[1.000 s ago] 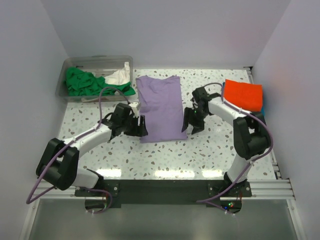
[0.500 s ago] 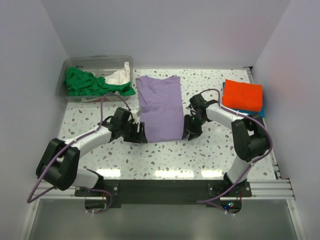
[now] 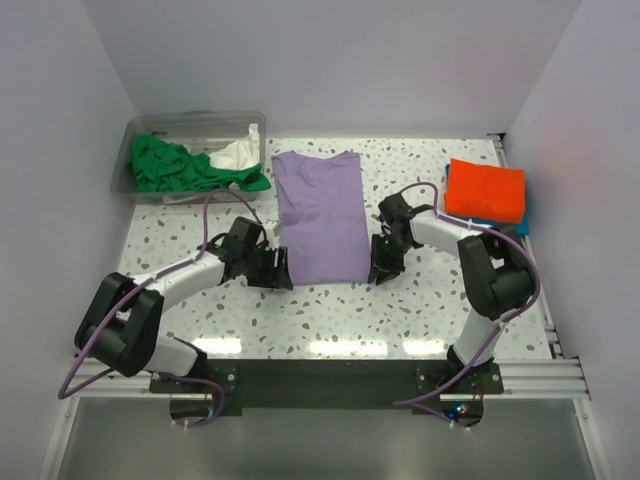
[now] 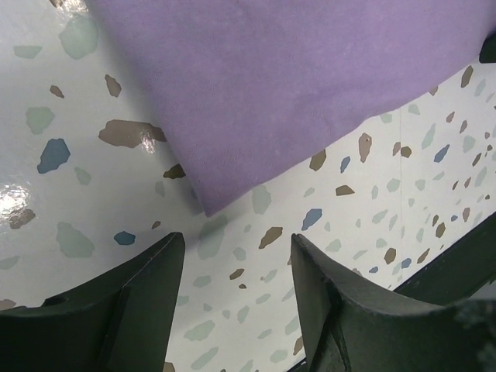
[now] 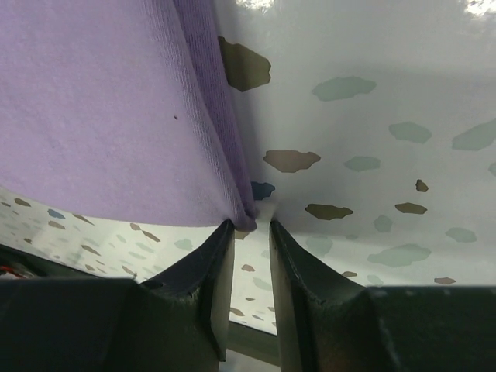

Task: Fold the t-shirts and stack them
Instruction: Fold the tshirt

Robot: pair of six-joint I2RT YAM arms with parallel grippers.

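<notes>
Both arms have come nearer, onto the near hem of the lavender purple cloth t-shirt [image 3: 320, 215]. Clear plastic tub [image 3: 190, 120], far-left corner of the speckled worktop [image 3: 420, 160]: crumpled green t-shirt [image 3: 170, 165] and white t-shirt [image 3: 238, 152], green spilling over the near rim. Shirt's near-left corner lies just ahead of the left gripper [image 4: 236, 248], jaws wide, empty. Near-right corner sits at the tips of the right gripper [image 5: 246, 232], jaws narrowed to a slit; hold cannot be confirmed. Shirt flat, a long smooth rectangle, mid-worktop
</notes>
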